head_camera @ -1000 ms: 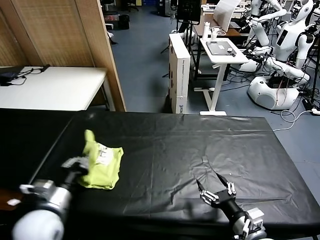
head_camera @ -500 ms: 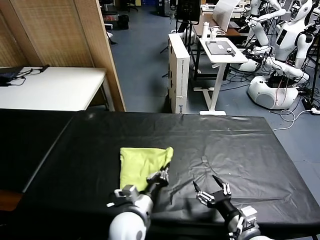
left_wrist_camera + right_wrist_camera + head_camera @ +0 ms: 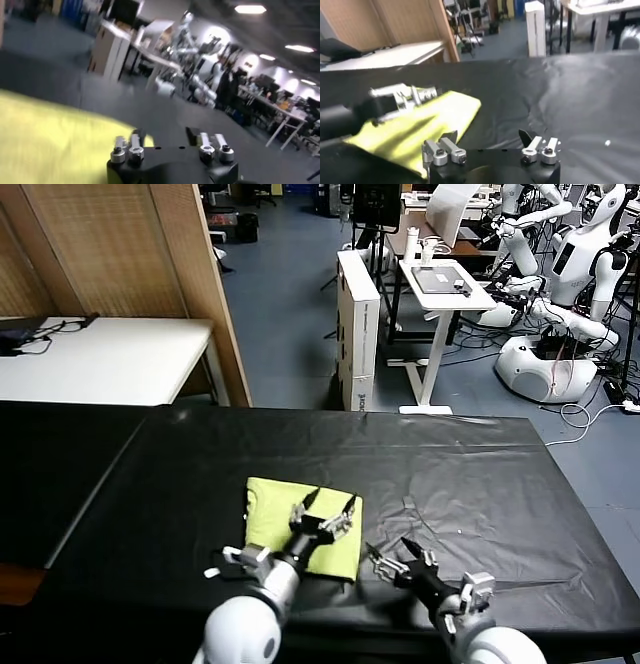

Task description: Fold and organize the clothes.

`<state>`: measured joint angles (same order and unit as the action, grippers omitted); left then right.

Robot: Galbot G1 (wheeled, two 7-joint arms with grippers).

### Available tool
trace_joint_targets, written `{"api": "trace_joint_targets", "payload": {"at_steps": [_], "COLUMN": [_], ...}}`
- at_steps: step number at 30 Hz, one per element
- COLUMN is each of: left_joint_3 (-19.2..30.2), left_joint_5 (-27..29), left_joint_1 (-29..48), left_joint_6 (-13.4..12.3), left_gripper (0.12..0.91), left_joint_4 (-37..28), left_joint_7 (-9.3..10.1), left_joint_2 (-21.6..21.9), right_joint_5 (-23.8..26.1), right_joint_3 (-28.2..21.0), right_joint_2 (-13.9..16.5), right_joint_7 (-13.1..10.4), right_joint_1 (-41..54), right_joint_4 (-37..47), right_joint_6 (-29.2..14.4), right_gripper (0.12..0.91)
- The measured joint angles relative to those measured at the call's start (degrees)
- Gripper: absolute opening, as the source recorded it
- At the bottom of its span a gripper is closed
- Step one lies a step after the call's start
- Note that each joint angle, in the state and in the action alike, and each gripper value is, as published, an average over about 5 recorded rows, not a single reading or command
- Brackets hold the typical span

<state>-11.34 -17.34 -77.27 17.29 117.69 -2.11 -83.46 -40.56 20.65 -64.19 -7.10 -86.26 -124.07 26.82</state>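
A black-covered counter (image 3: 470, 474) carries the folded shirt (image 3: 270, 509) near its front edge. The left tool (image 3: 322, 512) hangs spread above the shirt, gripping nothing; the right tool (image 3: 398, 559) waits spread beside the shirt, probably clear of the fold.

White desk (image 3: 105, 359), blue-grey floor (image 3: 290, 314)

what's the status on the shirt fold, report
Left hand open, over the shirt, gripping nothing. Right hand open, low over the black table beside it. Shirt lying folded flat. Nothing in the way.

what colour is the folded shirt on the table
Plain lime yellow-green shirt, clearest in the head view.
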Motion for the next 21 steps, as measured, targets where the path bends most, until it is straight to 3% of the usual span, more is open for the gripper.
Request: {"api": "trace_joint_targets", "payload": {"at_steps": [4, 8, 10, 14, 21], "left_joint_3": [-2.7, -5.0, -5.8, -7.0, -8.9], "left_joint_5": [1.2, 1.4, 1.3, 1.4, 1.3], "left_joint_1": [-0.1, -1.0, -1.5, -2.2, -2.4], "left_joint_6": [-2.3, -3.2, -3.3, -3.5, -4.1], "left_gripper": [0.906, 0.907, 0.907, 0.907, 0.907], "left_joint_4": [1.6, 2.7, 3.0, 3.2, 3.0], "left_joint_7": [-0.63, -0.63, -0.58, -0.46, -0.29], "left_joint_2": [3.7, 6.8, 7.6, 8.5, 9.1], "right_joint_5": [-0.8, 0.0, 0.5, 1.0, 1.3], "right_joint_3": [-3.4, -6.3, -7.4, -8.8, -8.3], "right_joint_2": [-1.5, -3.2, -3.9, -4.8, -4.9], "right_joint_7": [-3.0, -3.2, -3.1, -2.8, -2.0], "right_joint_1": [3.5, 6.0, 6.8, 7.1, 6.1], "right_joint_4": [1.7, 3.8, 4.8, 5.9, 6.1], "right_joint_6": [0.9, 1.0, 1.0, 1.1, 0.8], "right_gripper": [0.907, 0.899, 0.857, 0.709, 0.284]}}
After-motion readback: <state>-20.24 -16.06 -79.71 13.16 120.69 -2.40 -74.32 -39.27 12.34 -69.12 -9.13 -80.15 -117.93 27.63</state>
